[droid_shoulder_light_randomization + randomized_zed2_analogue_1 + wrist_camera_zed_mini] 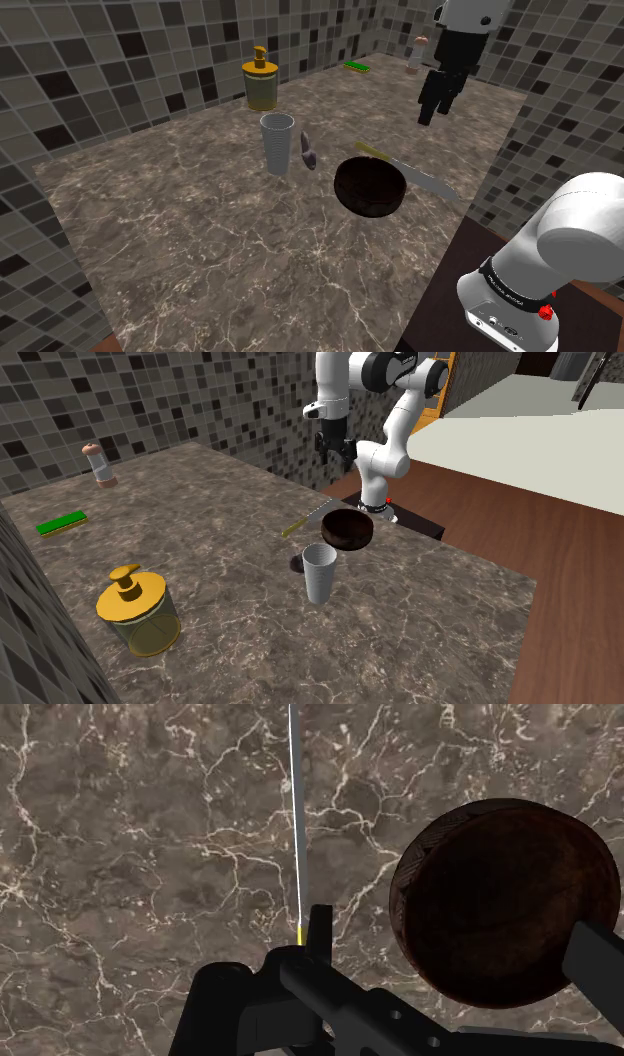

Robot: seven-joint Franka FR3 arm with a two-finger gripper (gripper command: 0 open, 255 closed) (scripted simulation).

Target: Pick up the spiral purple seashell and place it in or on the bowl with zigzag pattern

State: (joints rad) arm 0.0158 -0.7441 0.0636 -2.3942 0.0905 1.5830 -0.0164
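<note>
Black two-finger claw [452,919], spread wide and empty, hangs high over the marble tabletop [200,240] near a dark brown bowl [370,187]. Small purple spiral seashell [308,152] lies to the shoulder view's left of the claw, just beside a pale grey cup [278,143], its long axis pointing away from that camera.

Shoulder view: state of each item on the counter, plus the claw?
Dark brown round bowl: upright, empty.
Pale grey tall cup: upright.
Purple spiral seashell: lying on marble counter beside cup.
Yellow-lidded pump jar: upright.
Grey-bladed knife: resting on its edge.
Black claw: open, empty, above counter.
</note>
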